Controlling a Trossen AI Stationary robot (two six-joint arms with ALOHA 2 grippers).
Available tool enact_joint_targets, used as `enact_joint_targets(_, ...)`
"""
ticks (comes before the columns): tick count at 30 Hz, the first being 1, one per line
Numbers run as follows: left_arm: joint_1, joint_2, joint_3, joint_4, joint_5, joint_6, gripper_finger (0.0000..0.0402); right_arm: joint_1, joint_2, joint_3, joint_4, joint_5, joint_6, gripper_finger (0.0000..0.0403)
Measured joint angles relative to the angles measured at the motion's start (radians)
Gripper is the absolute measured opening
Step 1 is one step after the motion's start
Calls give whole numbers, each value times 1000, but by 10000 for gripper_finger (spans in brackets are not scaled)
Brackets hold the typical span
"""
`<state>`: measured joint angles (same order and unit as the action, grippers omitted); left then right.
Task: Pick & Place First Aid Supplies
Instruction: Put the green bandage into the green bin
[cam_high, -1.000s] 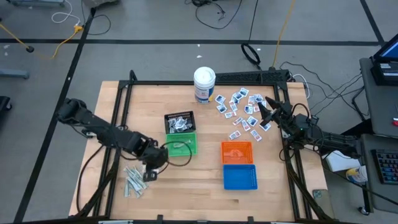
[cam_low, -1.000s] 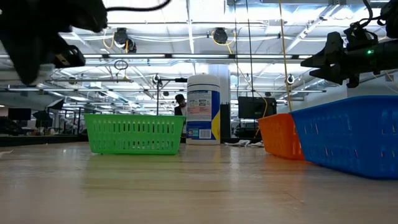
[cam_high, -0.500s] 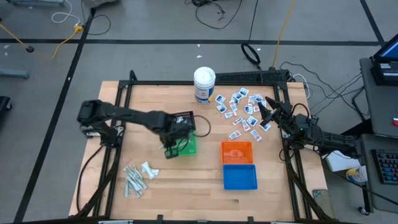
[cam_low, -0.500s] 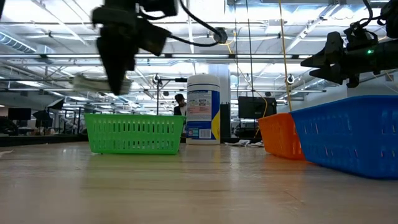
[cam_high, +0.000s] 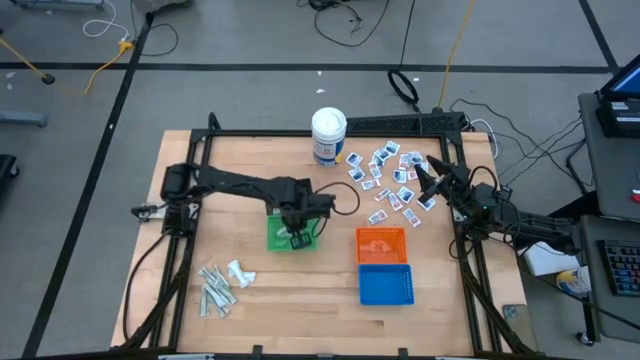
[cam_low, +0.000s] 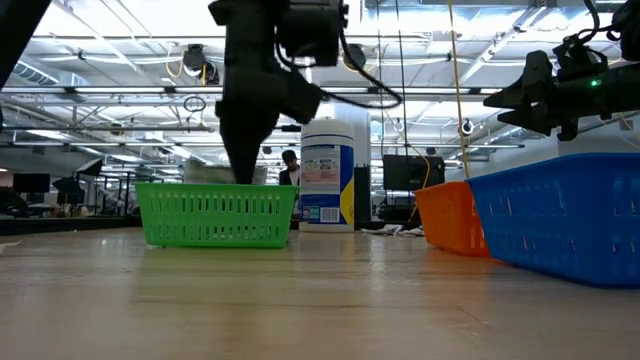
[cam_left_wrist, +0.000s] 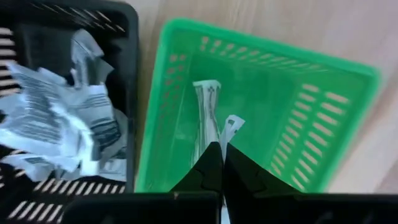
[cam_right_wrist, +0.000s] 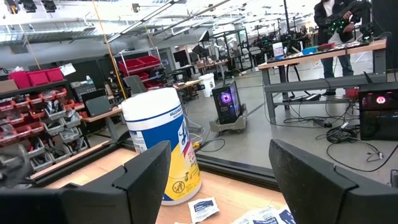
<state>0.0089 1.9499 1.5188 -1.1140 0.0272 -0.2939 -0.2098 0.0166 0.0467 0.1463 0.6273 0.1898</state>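
My left gripper (cam_high: 300, 236) points down over the green basket (cam_high: 288, 234), shut on a pale narrow strip packet (cam_left_wrist: 231, 127). A second strip (cam_left_wrist: 207, 112) shows beside it over the basket floor; whether it lies there or is held too, I cannot tell. In the low view the gripper (cam_low: 240, 168) hangs just above the basket's rim (cam_low: 215, 190). The black basket (cam_left_wrist: 62, 118) next to it holds crumpled packets. Loose strips (cam_high: 215, 290) lie at the near left and white square packets (cam_high: 390, 180) at the far right. My right gripper (cam_high: 425, 182) waits open by those squares. My left gripper pinches the strip packet (cam_left_wrist: 229, 138) between its two shut fingers, coming from above and pointing down. The packet sticks out sideways from the fingertips (cam_low: 215, 173), lifted clear, about level with the green basket's rim. Which part of the strip is gripped is hidden by the fingers.
A white canister (cam_high: 328, 135) stands at the far middle. An orange basket (cam_high: 381, 243) and a blue basket (cam_high: 385, 284) sit right of the green one. Bare wood lies between the loose strips and the baskets.
My left gripper has swung from the loose strips at the near left toward the far right, carrying the strip packet, and now hangs over the green basket, a little lower. It has stayed shut.
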Motion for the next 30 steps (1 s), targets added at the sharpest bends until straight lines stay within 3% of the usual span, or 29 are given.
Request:
enact_joint_targets(9, -11, 53, 0, 16, -10, -4, 11, 0, 0, 0, 0, 0, 0, 267)
enact_joint_targets(16, -11, 53, 0, 9, 17, 2, 110, 0, 0, 0, 0, 0, 0, 267)
enact_joint_targets(21, -1, 22, 0, -13, 108, 7, 179, 0, 0, 0, 0, 0, 0, 267)
enact_joint_targets(30, -5, -74, -2, -73, 130, 91, 226, 0, 0, 0, 0, 0, 0, 267)
